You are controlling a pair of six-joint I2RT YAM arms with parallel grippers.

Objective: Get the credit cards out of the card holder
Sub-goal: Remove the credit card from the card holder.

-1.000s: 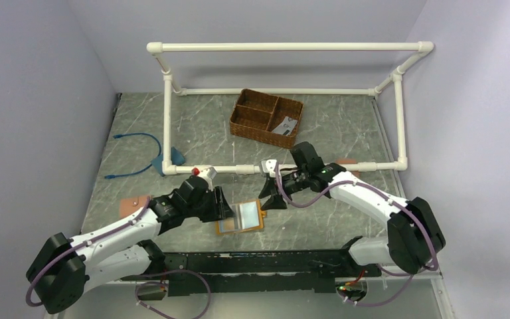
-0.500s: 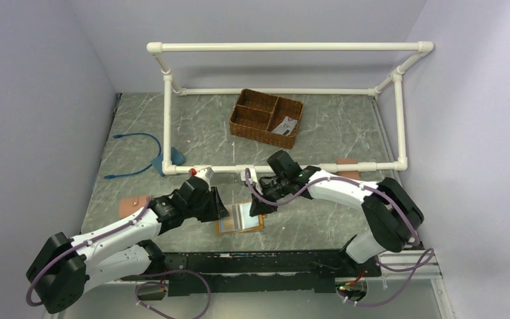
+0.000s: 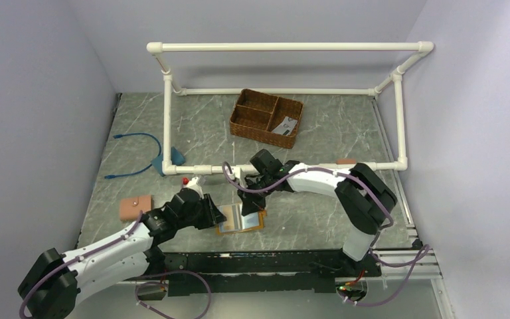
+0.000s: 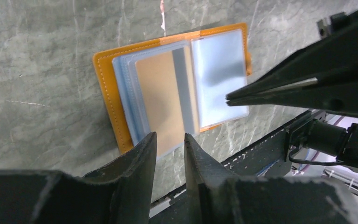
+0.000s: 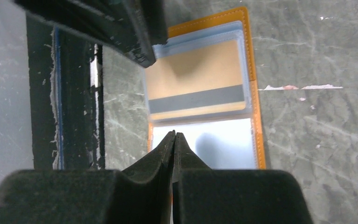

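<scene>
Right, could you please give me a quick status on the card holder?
Left gripper narrowly open at card holder edge. Right gripper shut, tips at clear sleeve edge. Card holder lies open, striped card in its sleeve. Nothing blocking.

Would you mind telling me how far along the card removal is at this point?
Done: the card holder lies open, and what looks like one white card sits in the basket. In hand: the right gripper is shut at the pale sleeve edge, the left gripper at the holder's side. Left: a tan striped card sits in its sleeve.
</scene>
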